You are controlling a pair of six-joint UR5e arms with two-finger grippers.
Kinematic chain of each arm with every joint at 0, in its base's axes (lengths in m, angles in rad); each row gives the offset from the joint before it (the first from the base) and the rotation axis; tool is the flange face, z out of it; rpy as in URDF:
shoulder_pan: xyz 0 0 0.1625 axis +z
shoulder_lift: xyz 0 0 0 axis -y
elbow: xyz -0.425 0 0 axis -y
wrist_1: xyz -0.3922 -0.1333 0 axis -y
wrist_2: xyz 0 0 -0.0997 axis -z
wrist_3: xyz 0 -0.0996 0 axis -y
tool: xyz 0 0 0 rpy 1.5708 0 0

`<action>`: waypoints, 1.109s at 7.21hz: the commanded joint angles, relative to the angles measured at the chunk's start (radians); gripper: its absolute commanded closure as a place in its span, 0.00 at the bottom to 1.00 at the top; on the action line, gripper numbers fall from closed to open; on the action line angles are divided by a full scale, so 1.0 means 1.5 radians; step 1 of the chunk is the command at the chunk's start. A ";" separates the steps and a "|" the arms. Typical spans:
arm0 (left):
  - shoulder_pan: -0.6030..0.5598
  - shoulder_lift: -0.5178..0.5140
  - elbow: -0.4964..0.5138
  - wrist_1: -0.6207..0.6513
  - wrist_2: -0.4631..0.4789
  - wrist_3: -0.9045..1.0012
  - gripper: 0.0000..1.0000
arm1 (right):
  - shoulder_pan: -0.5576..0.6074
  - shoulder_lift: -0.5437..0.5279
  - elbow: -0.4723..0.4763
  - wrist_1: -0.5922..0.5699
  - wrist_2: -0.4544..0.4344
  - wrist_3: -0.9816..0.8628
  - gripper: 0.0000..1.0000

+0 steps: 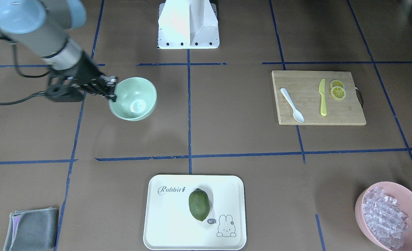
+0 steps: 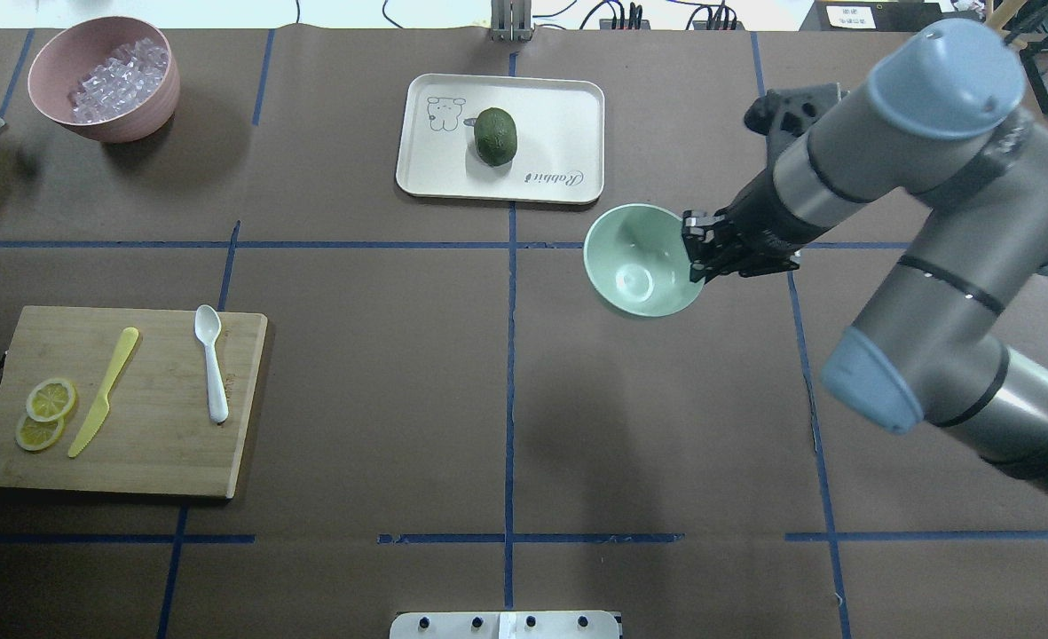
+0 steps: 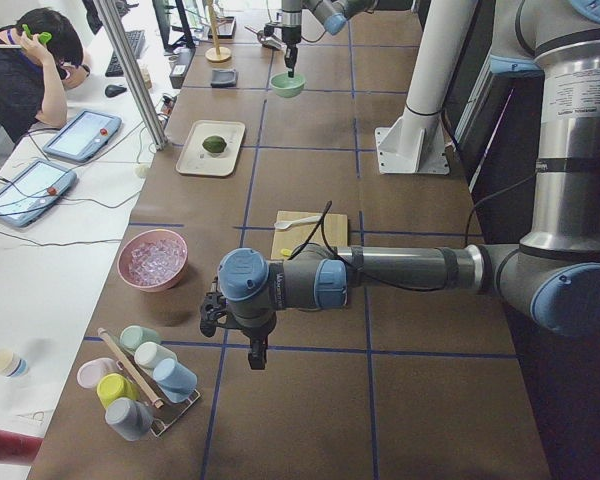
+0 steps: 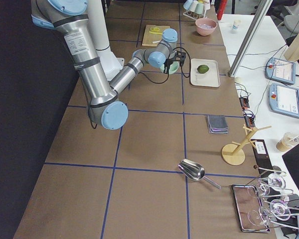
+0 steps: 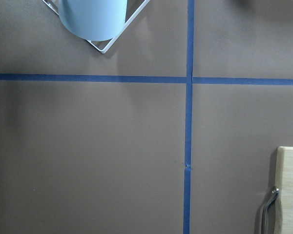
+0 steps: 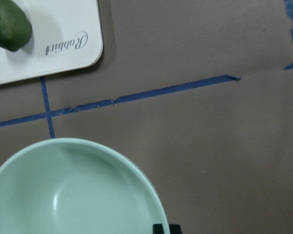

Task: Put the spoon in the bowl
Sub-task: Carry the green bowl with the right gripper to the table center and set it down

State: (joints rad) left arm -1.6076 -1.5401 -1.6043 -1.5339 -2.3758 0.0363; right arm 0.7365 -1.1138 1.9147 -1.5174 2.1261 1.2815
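Right hand pinches the rim of one mint bowl; the left hand is open and empty. One spoon, one knife, two lemon slices lie on the board; beyond, tray holds one fruit, pink bowl clear cubes.

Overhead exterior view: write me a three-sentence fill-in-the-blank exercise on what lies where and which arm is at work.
1. The small white plastic spoon lies on the wooden ____ next to the yellow plastic knife.
2. The robot's ____ arm has its gripper on the rim of the pale mint-green round bowl.
3. The dark green fruit sits on the white rectangular ____ printed with a rabbit.

Missing words: cutting board; right; tray.
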 commanded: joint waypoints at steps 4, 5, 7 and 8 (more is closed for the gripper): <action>0.000 0.000 0.005 0.000 0.000 0.002 0.00 | -0.156 0.135 -0.171 0.024 -0.175 0.098 1.00; 0.000 0.000 0.005 0.000 0.001 0.001 0.00 | -0.156 0.137 -0.186 0.032 -0.175 0.110 1.00; 0.001 0.001 0.005 0.000 0.000 0.002 0.00 | -0.160 0.137 -0.187 0.033 -0.173 0.116 0.99; 0.001 0.001 0.006 0.000 0.001 0.002 0.00 | -0.161 0.139 -0.187 0.033 -0.171 0.116 0.98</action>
State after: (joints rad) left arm -1.6063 -1.5391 -1.5963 -1.5340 -2.3752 0.0398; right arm 0.4984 -0.9079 1.6361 -1.4698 1.8674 1.4535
